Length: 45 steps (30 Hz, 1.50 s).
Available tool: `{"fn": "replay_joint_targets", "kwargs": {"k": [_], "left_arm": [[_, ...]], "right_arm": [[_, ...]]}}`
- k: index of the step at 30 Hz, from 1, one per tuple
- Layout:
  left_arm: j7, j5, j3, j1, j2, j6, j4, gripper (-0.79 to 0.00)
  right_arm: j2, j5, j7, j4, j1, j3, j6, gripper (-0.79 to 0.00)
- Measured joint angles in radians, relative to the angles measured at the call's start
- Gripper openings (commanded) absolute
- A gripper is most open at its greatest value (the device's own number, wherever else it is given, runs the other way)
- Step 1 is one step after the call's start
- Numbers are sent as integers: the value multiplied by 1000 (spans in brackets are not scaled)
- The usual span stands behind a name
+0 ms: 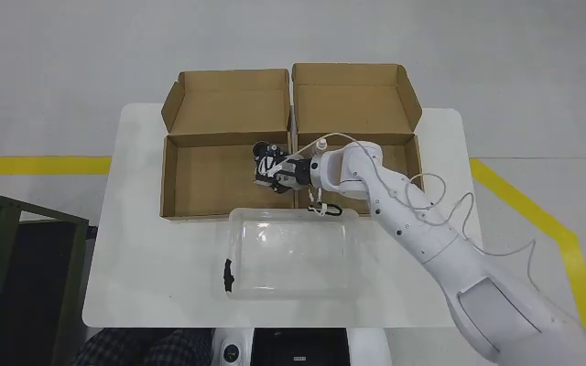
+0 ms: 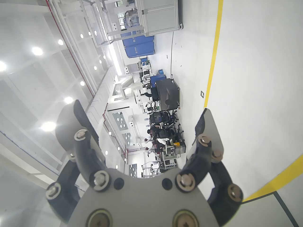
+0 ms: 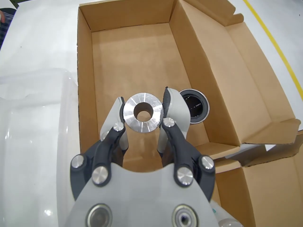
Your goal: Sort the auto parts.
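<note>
The left box point(image 1: 206, 178), at the table's back edge, has bare floor across its left half. Toward its right end a black bearing point(image 3: 194, 106) stands by the back wall, just beside the right gripper point(image 3: 143, 101) clamping a metal ring point(image 3: 152, 107). The clear bin point(image 1: 240, 261) crowds its front wall.

Top view down onto table point(image 1: 137, 274), right wrist close over the shared cardboard box point(image 3: 132, 55) — left wrist facing the hall point(image 2: 255, 60)
</note>
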Motion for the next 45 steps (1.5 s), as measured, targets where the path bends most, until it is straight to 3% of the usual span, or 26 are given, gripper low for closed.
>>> {"fn": "replay_joint_targets", "kwargs": {"k": [21,35,45], "left_arm": [[0,0,0,0,0,0,0,0],[0,0,0,0,0,0,0,0],[0,0,0,0,0,0,0,0]], "right_arm": [[-59,-39,66,92,31,-69,13,-785],[-82,-59,77,129,40,-73,7,-588],[-84,-77,81,108,32,-57,-2,-523]]}}
